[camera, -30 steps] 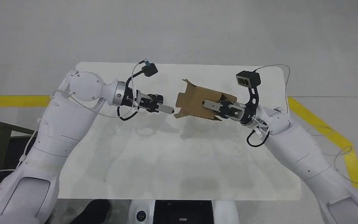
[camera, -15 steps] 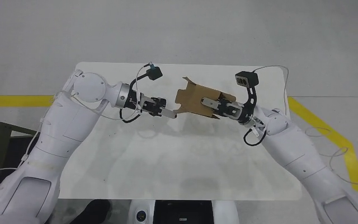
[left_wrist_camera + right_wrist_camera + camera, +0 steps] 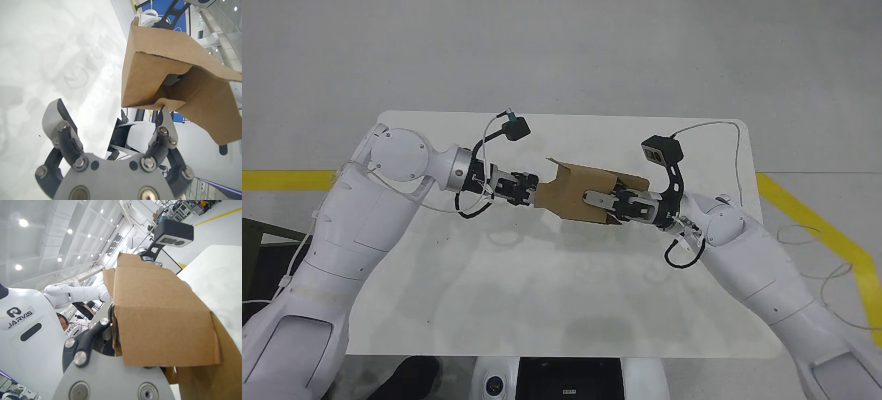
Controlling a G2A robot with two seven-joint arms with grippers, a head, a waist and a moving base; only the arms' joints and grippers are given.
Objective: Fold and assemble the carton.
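Left of centre in the top view, the left gripper (image 3: 530,190) sits at the open end of the carton (image 3: 577,190), fingers spread wide. In the left wrist view one fingertip (image 3: 163,112) touches the edge of a small end flap (image 3: 170,103); the other stands apart over the table (image 3: 542,300). The carton lies sideways mid-frame, held clear of the table, its mouth toward the left arm. To its right, the right gripper (image 3: 617,206) pinches a carton wall — one finger lies along the top panel. The step looks like tucking that end flap inward. Push squarely near the crease, not the corner, with the right grip firm — otherwise the tube may twist or slip.
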